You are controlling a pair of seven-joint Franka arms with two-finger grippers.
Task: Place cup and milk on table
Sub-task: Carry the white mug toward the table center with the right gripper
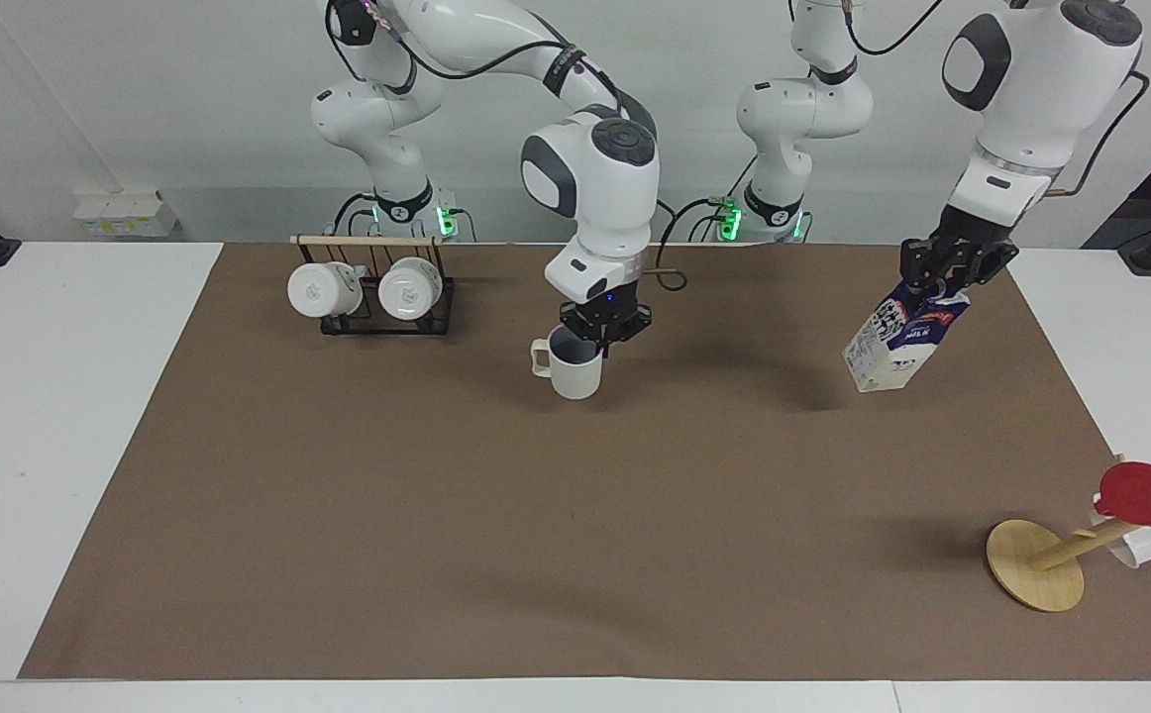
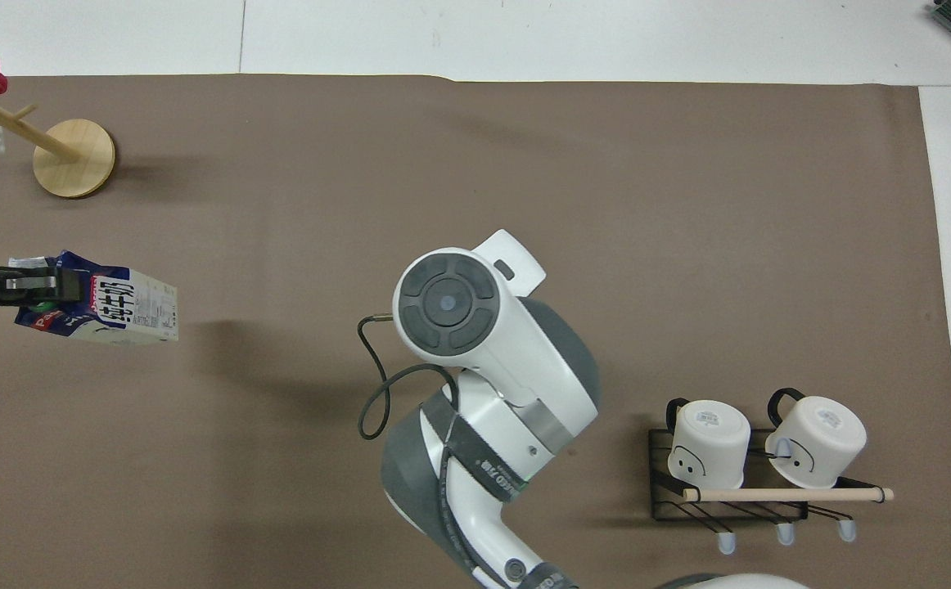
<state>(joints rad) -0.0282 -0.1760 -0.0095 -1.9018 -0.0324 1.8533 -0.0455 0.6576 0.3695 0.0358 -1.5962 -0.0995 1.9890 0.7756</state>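
The right hand [image 1: 603,338] is clamped on the rim of the beige, grey-blue-lined cup [image 1: 572,368] above mid-surface [image 1: 536,515], while the left hand [image 1: 950,284] pinches the tilted blue-and-white milk [image 1: 897,339] aloft at three o'clock.

Pretty plain room: a flat white painted wall [image 1: 140,89] runs along the robots' edge of the wide white bench [image 1: 60,416], which is mostly covered by a big brown paper-like sheet [image 1: 575,515]. A small pale box-shaped fitting [image 1: 125,213] sits low on the wall near the corner at the right arm's end. Lighting is soft and even, leaving only faint shadows on the sheet.
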